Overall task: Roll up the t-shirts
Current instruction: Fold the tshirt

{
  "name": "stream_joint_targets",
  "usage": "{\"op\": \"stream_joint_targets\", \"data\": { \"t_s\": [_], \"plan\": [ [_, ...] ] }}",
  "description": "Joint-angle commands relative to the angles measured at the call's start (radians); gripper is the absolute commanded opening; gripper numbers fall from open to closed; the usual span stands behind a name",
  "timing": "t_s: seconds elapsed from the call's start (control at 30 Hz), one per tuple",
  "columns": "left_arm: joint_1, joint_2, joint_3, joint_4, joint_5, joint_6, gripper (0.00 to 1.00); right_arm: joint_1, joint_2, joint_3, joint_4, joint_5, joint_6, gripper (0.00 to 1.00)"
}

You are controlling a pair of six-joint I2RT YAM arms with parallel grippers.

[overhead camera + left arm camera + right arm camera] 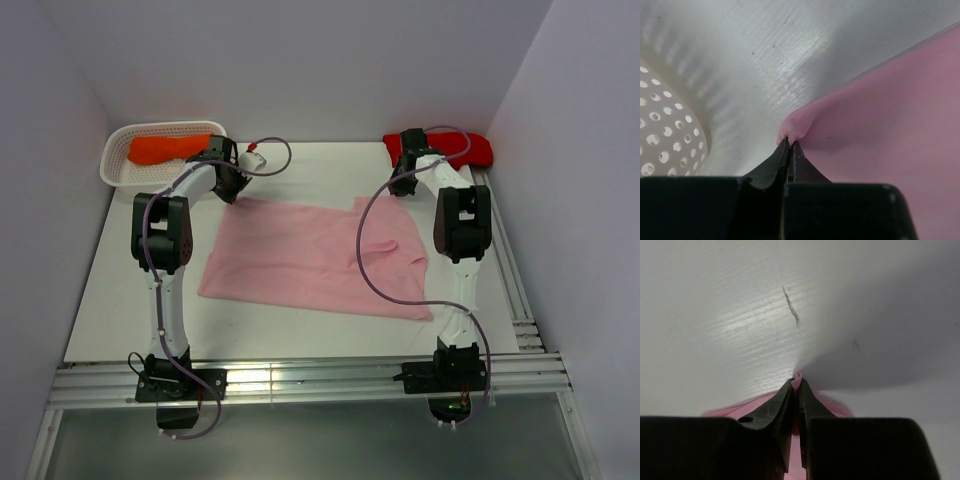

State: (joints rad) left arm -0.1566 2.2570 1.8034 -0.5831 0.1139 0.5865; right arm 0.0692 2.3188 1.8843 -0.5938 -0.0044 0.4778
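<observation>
Progress: rolling of the pink t-shirt (310, 260) was judged not yet begun; no rolled portion was seen anywhere along it. It was found spread flat on the white table (120, 320), between the two arms, with its far edge toward the back wall.

Left gripper (790, 144): jaws were seen pressed together on a small nub of pink cloth at the shirt's far left corner, just beside the perforated white basket (112, 168). Right gripper (798, 381): jaws likewise clamped on a thin raised fold of pink fabric at the far right edge. Both far corners were thus taken as gripped, a likely start for the first fold or roll toward the near side.

Cloth noted as thin, soft and light pink; mostly smooth, with a few shallow creases on the right half.

An orange t-shirt (165, 148) was seen bunched in the basket, a red t-shirt (468, 148) bunched at the far right corner; whether either was properly rolled could not be told. At least the pink one was left to do.
</observation>
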Motion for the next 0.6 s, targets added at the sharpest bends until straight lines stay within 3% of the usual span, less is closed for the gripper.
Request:
{"op": "stream_joint_targets", "data": {
  "t_s": [0.0,0.57],
  "plan": [
    [-0.004,-0.057,-0.012,0.049,-0.028,-0.028,0.0,-0.003,-0.101,-0.046,0.034,0.066,-0.004,0.12],
    [-0.004,-0.189,-0.095,0.06,-0.017,-0.074,0.0,0.001,-0.409,-0.327,0.143,0.049,0.013,0.08]
  ]
}}
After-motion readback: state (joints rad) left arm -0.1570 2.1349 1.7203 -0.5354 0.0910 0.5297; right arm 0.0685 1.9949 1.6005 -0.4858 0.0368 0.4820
